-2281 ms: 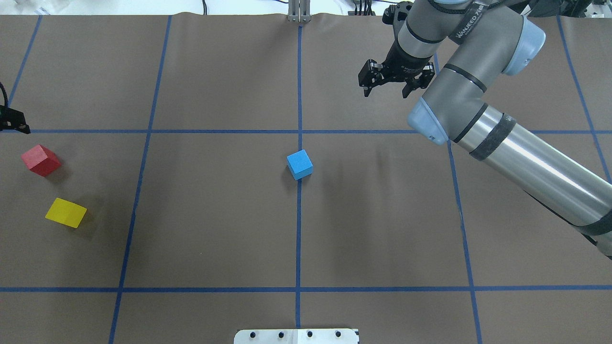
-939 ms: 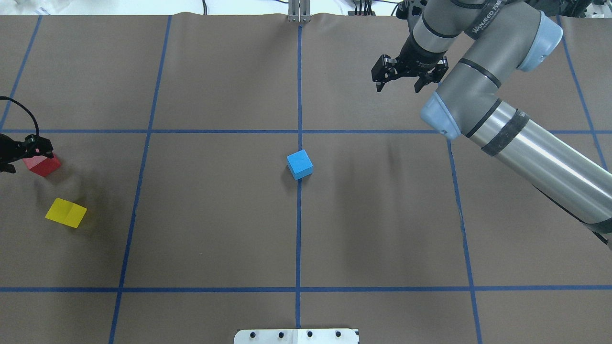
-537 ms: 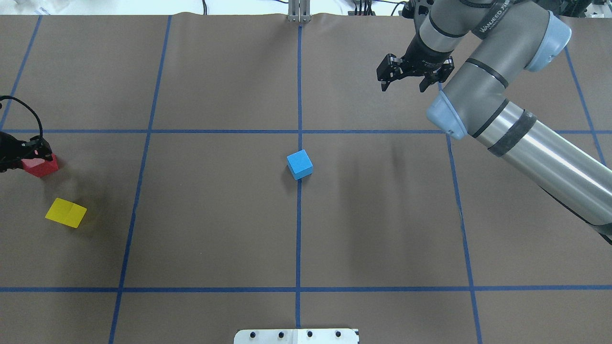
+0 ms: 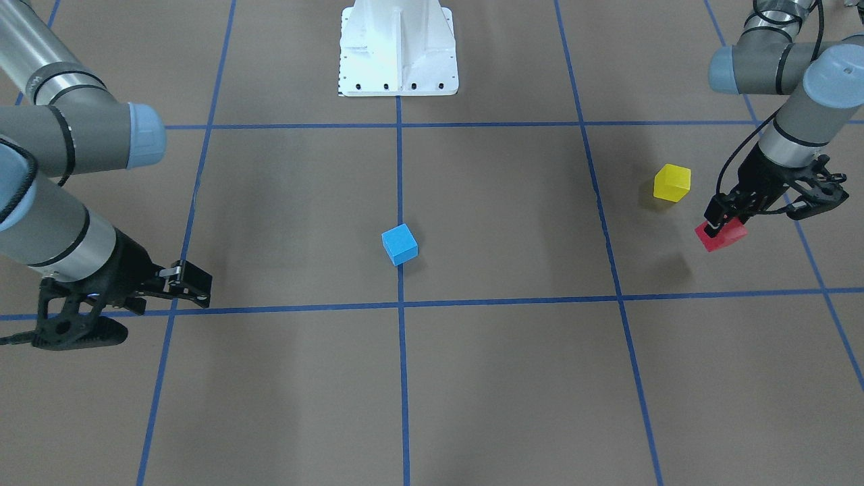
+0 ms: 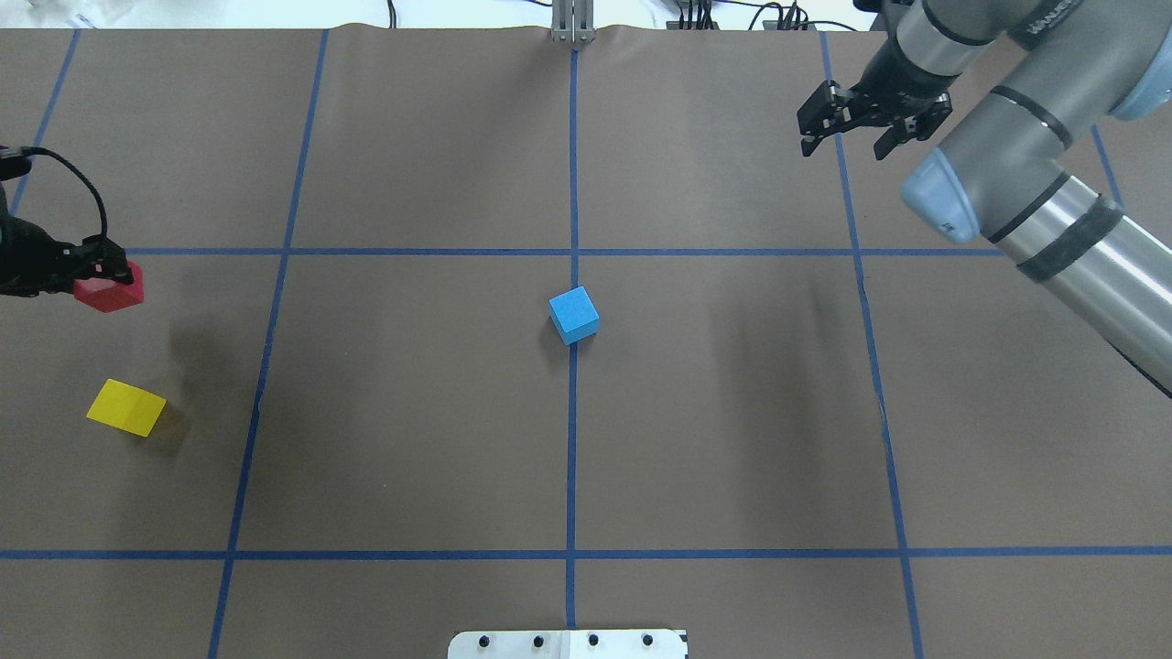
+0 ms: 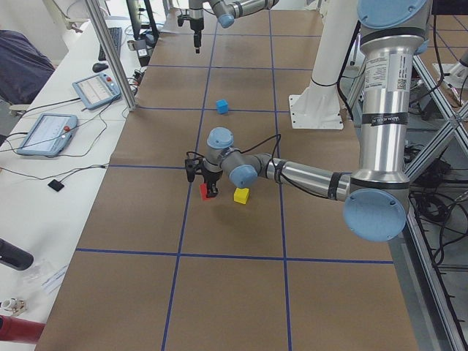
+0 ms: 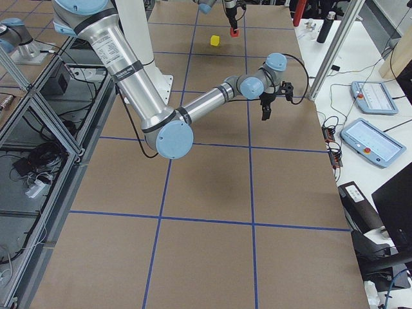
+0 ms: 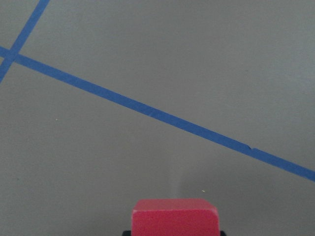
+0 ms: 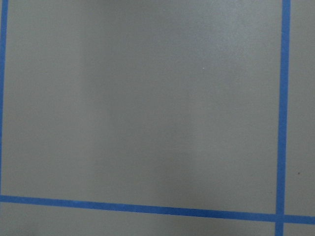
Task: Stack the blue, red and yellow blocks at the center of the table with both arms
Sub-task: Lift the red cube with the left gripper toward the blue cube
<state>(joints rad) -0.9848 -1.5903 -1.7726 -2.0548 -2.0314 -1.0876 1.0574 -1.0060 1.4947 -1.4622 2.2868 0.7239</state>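
Because the red block (image 5: pixel 112 293) looks light, rigid and matte, it should hold firmly when pinched on two opposite flat faces. The left gripper (image 4: pixel 719 226) pinches it well above the table (image 5: pixel 412 412), near the yellow block (image 5: pixel 126 407) and well apart from the blue block (image 5: pixel 574 314) at center. The right gripper (image 5: pixel 842 146) hangs spread and empty. The finger contact faces are hidden, and the overhead view crops the left gripper.

A brown table (image 5: pixel 412 439) gridded with blue tape (image 5: pixel 571 458) adjoins a white bench (image 6: pixel 40 219) holding tablets (image 6: pixel 45 134).
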